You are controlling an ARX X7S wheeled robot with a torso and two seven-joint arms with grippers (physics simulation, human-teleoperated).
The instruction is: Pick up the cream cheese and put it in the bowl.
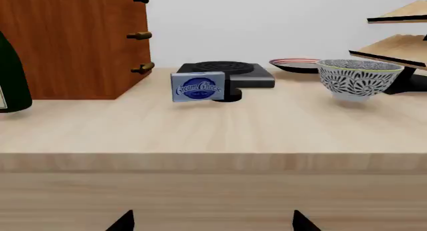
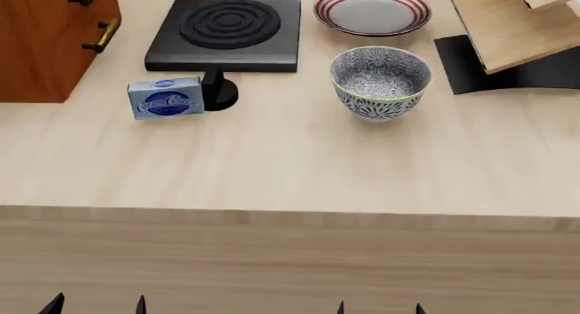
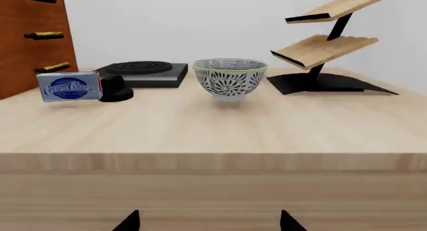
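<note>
Both claws wait spread and empty below the table's (image 2: pixel 290 171) front edge, nothing grasped yet.

The bowl (image 2: pixel 379 81) stands mid-table; the cream cheese (image 2: pixel 165 98) stands on edge, well beyond the left gripper (image 2: pixel 95 304), touching the stove knob (image 2: pixel 217 91) — a nudge could topple it.

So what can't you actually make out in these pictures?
- Grippers: only dark fingertips show at the bottom edges; arms cut off.
- Dark green bottle: left wrist view only, cropped by the frame edge.
- Stove knob: mostly behind the cream cheese there.
- Red-ringed plate: partly behind the bowl; absent from the right wrist view.
- Wooden rack: top cut off in the head view.
</note>
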